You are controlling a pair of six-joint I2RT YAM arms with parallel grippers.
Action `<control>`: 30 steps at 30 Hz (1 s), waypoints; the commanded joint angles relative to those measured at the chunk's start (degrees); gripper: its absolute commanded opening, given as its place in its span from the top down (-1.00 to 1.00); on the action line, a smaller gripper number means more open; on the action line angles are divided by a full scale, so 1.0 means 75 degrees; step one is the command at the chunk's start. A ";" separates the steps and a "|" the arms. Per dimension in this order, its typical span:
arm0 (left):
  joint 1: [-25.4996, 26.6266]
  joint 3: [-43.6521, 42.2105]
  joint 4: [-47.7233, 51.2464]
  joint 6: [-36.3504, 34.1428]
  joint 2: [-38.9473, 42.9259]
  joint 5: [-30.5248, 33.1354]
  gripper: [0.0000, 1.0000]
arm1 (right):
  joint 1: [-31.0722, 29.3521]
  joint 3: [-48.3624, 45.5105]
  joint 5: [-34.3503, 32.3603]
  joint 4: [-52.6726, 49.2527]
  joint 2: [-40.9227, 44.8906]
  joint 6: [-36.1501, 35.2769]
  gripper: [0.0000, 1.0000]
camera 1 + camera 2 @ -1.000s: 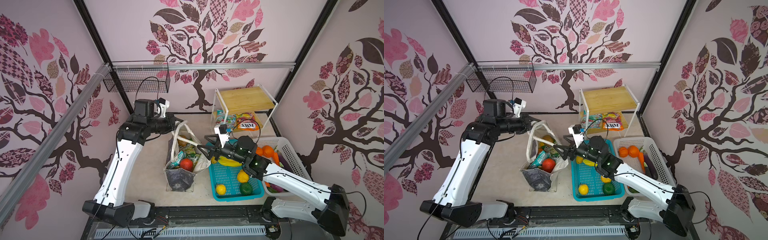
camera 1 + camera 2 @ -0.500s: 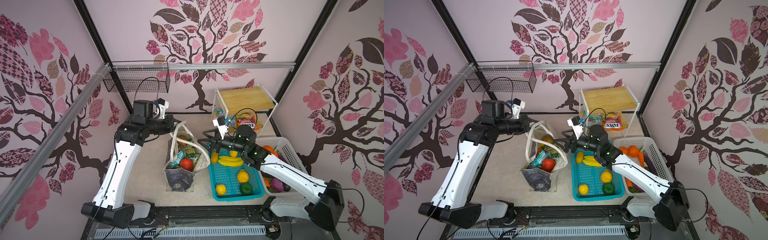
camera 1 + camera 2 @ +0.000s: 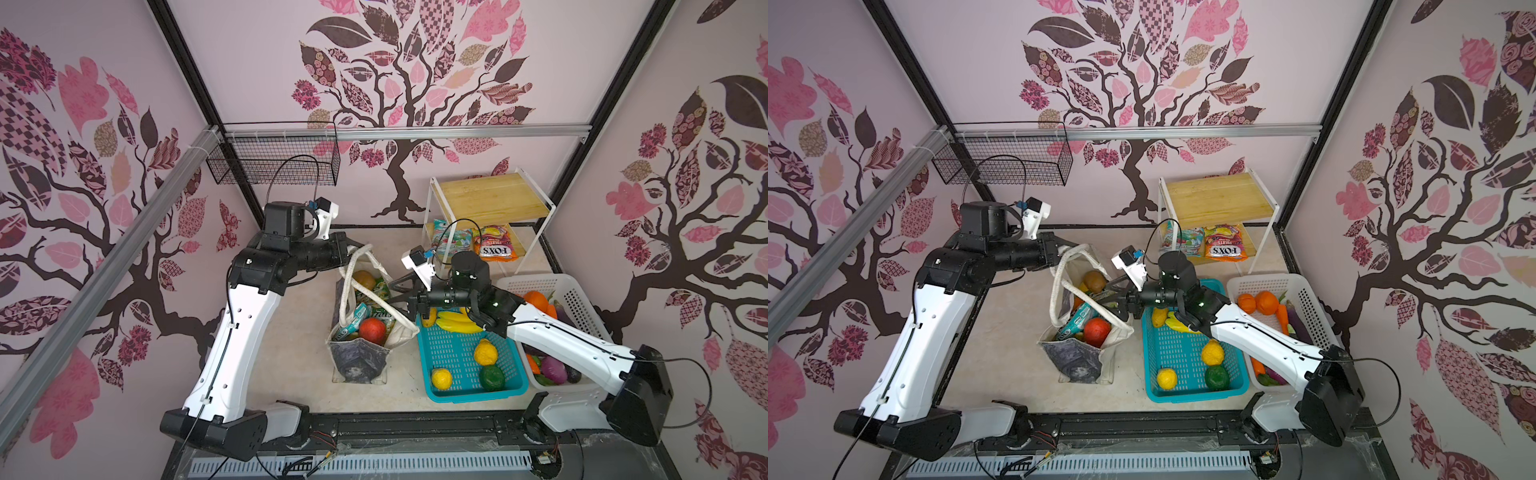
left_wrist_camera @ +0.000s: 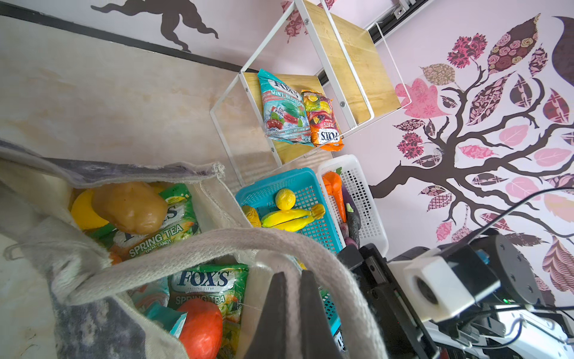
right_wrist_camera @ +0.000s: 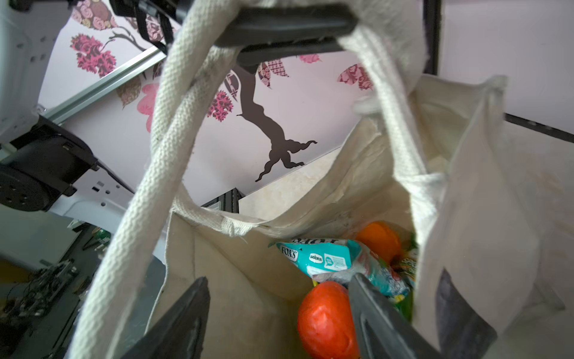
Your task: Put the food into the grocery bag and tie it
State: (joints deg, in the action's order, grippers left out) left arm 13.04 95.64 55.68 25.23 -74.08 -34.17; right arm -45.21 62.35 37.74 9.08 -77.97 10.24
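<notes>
Clamping the grocery bag [image 3: 359,361] handles [image 4: 217,245] is the left claw [image 4: 293,278], right claw [image 5: 279,292] spread wide

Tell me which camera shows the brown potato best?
The left wrist view: the brown potato is big and close, lying on a green packet. In both top views it is small, inside the grocery bag. The right wrist view does not show it.

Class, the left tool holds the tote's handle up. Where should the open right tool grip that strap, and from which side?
Probably the handle strap partway down its free run, below the shut left tool. Bring the right tool in from the teal basket side: the flat webbing stands clear there.
</notes>
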 commanded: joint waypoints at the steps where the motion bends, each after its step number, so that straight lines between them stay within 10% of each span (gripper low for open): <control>1: -0.0039 -0.0268 -0.0542 -0.0073 0.0401 -0.0251 1.00 | -0.0163 0.0361 0.0453 0.0313 -0.0459 -0.0468 -0.44; 30: -0.0036 -0.1055 -0.1214 -0.0196 0.0760 0.0220 1.00 | -0.1107 0.2155 0.1992 0.2293 -0.2672 -0.0404 -0.64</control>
State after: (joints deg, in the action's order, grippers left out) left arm 12.99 87.90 48.80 25.08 -69.52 -33.50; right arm -52.60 75.92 50.35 22.17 -96.01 6.22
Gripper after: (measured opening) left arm 0.070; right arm 0.815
